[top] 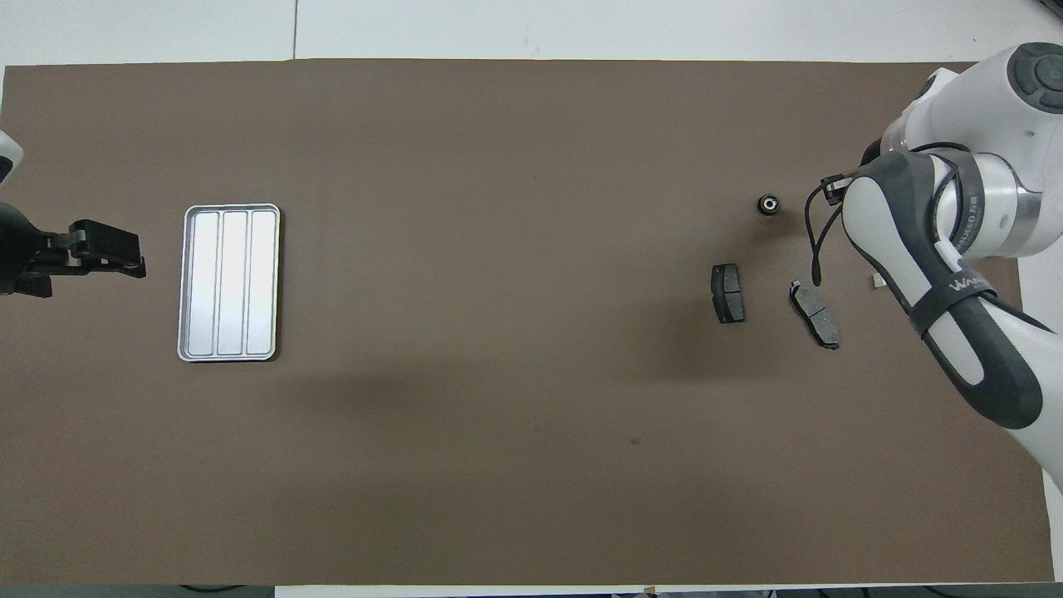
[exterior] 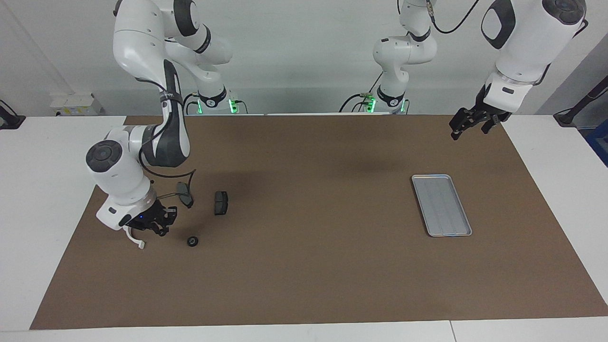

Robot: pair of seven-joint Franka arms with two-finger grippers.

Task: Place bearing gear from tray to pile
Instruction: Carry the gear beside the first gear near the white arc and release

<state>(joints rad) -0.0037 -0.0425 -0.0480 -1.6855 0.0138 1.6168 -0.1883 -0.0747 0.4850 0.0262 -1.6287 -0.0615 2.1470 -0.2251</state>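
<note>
Robotics lab. Two white arms bolted at one edge of a white table, green status lights at their bases. Brown mat covers the work area. Plain white wall, cables trailing to the arms, power sockets at the wall. No domestic furnishings.

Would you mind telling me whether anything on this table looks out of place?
Nothing stands out. The ridged silver metal tray lies flat and empty, and the small black round bearing gear rests on the mat beside the two dark grey brake-pad pieces, undamaged.
</note>
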